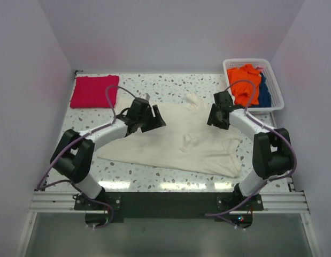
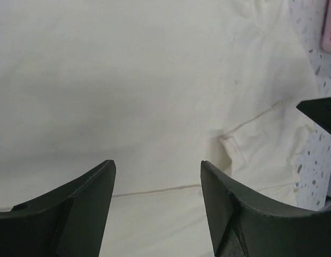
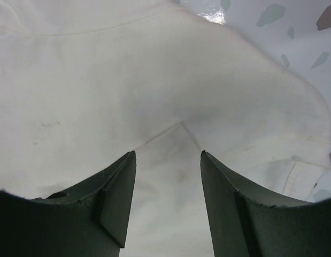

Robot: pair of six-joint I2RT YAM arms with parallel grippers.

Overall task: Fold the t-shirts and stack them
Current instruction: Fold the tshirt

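Top view: cream-white t-shirt [image 1: 181, 144] lies spread on the speckled table [image 1: 170, 83], centre of frame, running from left-centre down to lower right. It is rumpled, with one bit of cloth sticking up toward upper centre. Crimson-pink t-shirt [image 1: 93, 91] sits folded in a flat rectangle at upper left of the table, right beside the cream one.

L arm: left gripper [image 1: 156, 120] is over the upper-left part of the cream shirt. In the L wrist view the left gripper [image 2: 156, 163] has its fingers [image 2: 85, 203] spread, with nothing between them and only cream cloth and a seam line below. Can't tell if the tips touch the cloth.

R arm: right gripper [image 1: 214, 116] is over the upper-right part of the same shirt. In the R wrist view the right gripper [image 3: 167, 153] has its fingers [image 3: 229, 203] apart, not pinching. A raised fold of cream cloth lies ahead of the gap, with speckled tabletop at upper right of that frame.

Other: white basket [image 1: 277, 101] at upper right of the top view, holding orange cloth [image 1: 245, 80] and blue cloth [image 1: 265, 91].
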